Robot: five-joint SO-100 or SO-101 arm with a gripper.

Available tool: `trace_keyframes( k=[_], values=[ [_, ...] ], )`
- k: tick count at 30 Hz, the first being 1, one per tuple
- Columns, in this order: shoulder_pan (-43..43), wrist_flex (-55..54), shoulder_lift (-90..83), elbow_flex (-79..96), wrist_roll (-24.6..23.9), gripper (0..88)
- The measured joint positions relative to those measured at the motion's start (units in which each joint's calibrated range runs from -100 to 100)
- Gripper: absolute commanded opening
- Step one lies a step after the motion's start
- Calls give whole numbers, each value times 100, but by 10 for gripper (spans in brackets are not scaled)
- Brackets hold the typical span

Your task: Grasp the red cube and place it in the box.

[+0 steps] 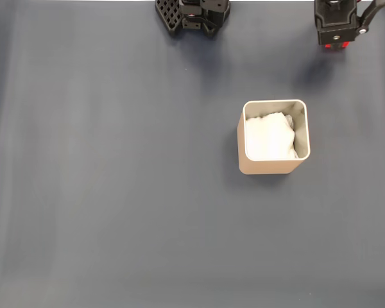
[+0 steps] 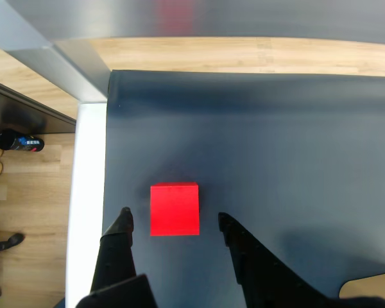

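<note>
In the wrist view the red cube (image 2: 174, 209) lies flat on the dark mat, near the mat's left edge. My gripper (image 2: 174, 221) is open, with one black fingertip on each side of the cube and a small gap at both sides. Seen from the fixed view, the gripper (image 1: 337, 29) hangs at the top right, and a sliver of the red cube (image 1: 339, 46) shows under it. The beige box (image 1: 273, 168) with white padding stands upright right of centre, below and left of the gripper. A beige corner of the box (image 2: 375, 292) shows at the bottom right of the wrist view.
The arm's black base (image 1: 192, 14) sits at the top centre of the fixed view. The dark mat (image 1: 115, 192) covers the table. In the wrist view the mat ends at a white table edge (image 2: 86, 192), with wood floor and bottles (image 2: 16, 141) beyond.
</note>
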Motion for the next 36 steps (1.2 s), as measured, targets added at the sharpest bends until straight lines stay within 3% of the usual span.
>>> trace_keyframes(
  k=[36],
  values=[
    [-60,-471,107,209,10,349]
  ],
)
